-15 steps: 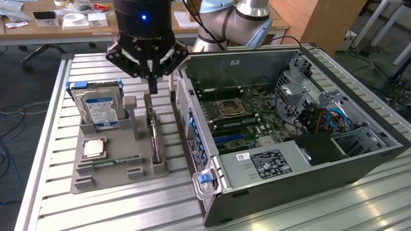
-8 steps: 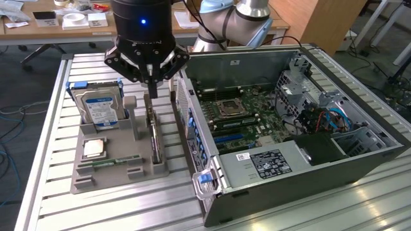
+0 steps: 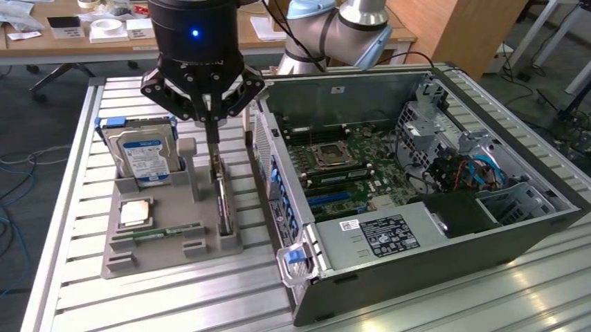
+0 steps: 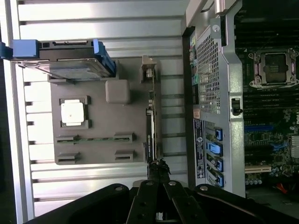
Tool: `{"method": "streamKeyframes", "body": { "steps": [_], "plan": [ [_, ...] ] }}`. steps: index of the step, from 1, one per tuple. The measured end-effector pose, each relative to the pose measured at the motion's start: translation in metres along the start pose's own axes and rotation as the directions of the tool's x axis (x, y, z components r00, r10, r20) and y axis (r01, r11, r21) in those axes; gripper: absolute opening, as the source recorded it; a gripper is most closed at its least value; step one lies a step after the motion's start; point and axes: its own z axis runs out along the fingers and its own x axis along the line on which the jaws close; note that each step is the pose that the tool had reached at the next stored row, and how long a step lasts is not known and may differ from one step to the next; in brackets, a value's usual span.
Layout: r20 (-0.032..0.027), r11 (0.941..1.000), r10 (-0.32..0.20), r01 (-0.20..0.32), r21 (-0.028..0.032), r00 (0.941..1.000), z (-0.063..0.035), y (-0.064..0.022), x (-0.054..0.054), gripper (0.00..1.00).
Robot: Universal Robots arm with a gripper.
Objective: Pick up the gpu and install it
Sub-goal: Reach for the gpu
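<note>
The gpu stands on edge in a slot along the side of a grey holder nearest the case, a thin dark card seen almost end-on, with a silvery bracket at its far end. Directly above it hangs the gripper, black and angular, its fingers drawn in to a narrow point just over the card's top edge. Whether they touch the card cannot be made out.

On the same matte holder, a hard drive with a blue label stands upright in blue rails, a square chip lies flat in a recess, and a slim green memory stick sits in a groove. A grey post rises between drive and card.

Just beside the card, on the exterior view's right, lies an open case of perforated metal, with its motherboard and bare socket exposed. Blue cables tangle near the drive cage.

Everything rests on a ribbed aluminium table. The arm's upper part is cut off by the frame, and the card's cooler face is hidden.
</note>
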Motion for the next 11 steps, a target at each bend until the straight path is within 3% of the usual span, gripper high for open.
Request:
{"method": "streamKeyframes", "body": {
  "steps": [11],
  "plan": [
    [-0.0001, 1.0, 0.0, 0.0, 0.0002, 1.0, 0.001, -0.0001, 0.0005, 0.11]
  ]
}}
